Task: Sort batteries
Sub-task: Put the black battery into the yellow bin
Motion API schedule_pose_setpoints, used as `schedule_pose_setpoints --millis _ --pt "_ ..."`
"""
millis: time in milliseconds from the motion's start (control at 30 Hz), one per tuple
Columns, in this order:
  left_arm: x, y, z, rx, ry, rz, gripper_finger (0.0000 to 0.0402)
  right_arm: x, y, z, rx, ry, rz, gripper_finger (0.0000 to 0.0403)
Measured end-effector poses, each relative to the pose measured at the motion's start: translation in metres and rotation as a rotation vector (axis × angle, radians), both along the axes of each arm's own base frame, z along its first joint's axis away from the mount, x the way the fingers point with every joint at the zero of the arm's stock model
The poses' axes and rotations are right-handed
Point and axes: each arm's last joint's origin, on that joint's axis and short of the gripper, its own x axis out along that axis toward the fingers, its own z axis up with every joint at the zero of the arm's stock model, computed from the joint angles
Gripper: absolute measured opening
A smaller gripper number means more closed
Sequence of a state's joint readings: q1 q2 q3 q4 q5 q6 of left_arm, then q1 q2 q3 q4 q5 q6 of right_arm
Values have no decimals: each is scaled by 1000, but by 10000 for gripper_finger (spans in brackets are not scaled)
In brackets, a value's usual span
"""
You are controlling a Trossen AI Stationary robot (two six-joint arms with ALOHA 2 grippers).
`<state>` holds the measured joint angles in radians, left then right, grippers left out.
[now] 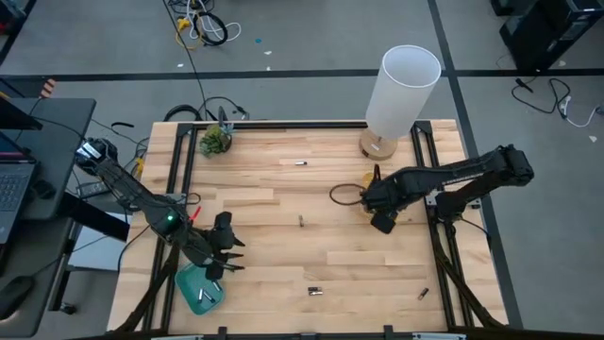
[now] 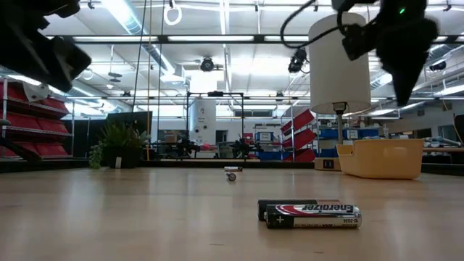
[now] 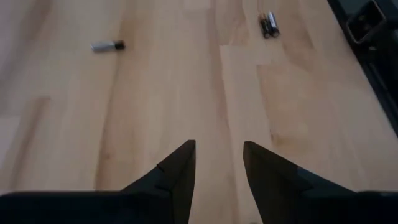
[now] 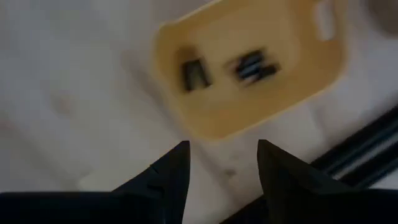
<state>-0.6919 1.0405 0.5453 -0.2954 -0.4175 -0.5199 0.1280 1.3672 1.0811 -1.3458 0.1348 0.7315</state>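
Even, bright indoor light; one view blurred

Ceiling strip lights point(image 2: 138, 29) glare white in the low view, leaving the arms there as dark silhouettes, while the tabletop point(image 1: 283, 236) in the high view is evenly lit with only faint, soft shadows. The right wrist view is smeared (the yellow tray point(image 4: 249, 68) and the dark batteries point(image 4: 252, 67) in it have fuzzy outlines). The left wrist view is sharper, slightly soft near its own pincer point(image 3: 217, 171). The battery pair point(image 2: 310, 214) closest to the low camera is crisp.

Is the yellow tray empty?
No. The yellow tray has dark batteries lying inside, seen from the right wrist view.
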Motion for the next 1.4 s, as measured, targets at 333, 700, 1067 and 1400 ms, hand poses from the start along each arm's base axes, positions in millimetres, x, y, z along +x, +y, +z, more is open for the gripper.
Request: schedule_pose_setpoints --millis 333,700,1067,1400 --pt "18 7 15 154 -204 -40 152 -24 81 0 169 19 101 160" --pt "31 17 25 336 -322 -121 152 -48 184 -43 245 41 223 162" --pt "44 37 30 311 -360 -131 152 -64 224 -86 245 163 418 161" --pt "45 40 24 290 -301 -108 152 -81 239 -95 291 215 589 153"
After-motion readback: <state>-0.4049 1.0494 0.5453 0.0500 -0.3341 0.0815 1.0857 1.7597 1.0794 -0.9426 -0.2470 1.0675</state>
